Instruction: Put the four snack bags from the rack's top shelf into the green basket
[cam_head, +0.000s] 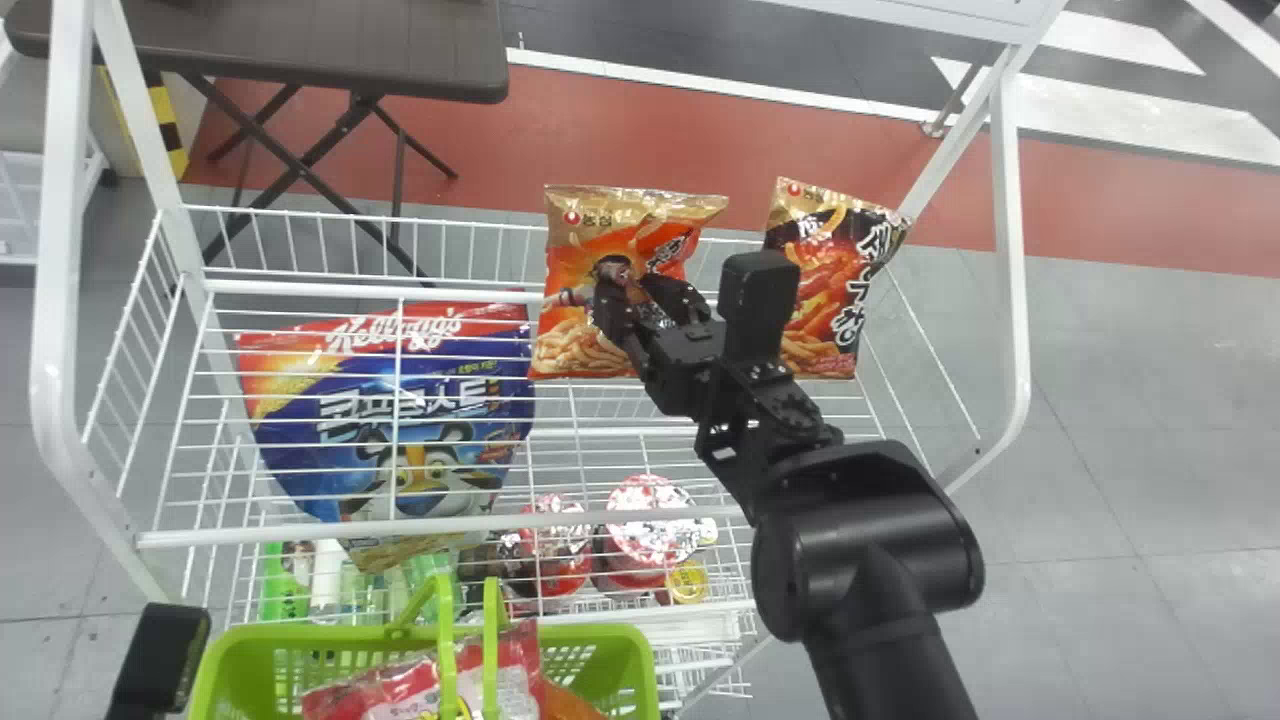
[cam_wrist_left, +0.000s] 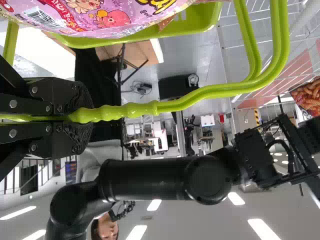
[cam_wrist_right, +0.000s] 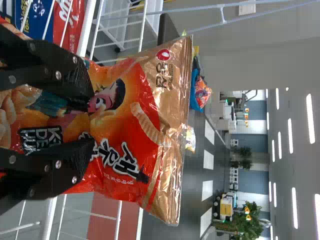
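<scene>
With my left gripper (cam_wrist_left: 82, 116) clamped on its handles (cam_wrist_left: 130, 109), I hold the green basket (cam_head: 600, 635) beside the rack (cam_head: 62, 300), presumably for short transfers. My right gripper (cam_wrist_right: 93, 122) is half open at the orange snack bag (cam_head: 590, 240) on the top shelf (cam_head: 250, 535), apparently to pinch its middle.

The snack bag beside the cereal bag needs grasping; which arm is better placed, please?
Right, I'd judge: the right claw is open at the bag, while the left claw grips the basket handle.

Head view: high, facing forward-down; shares basket handles (cam_head: 446, 650) (7 o'clock) with left wrist's, orange bag (cam_head: 575, 245) (12 o'clock) with right's; wrist views close, level.
</scene>
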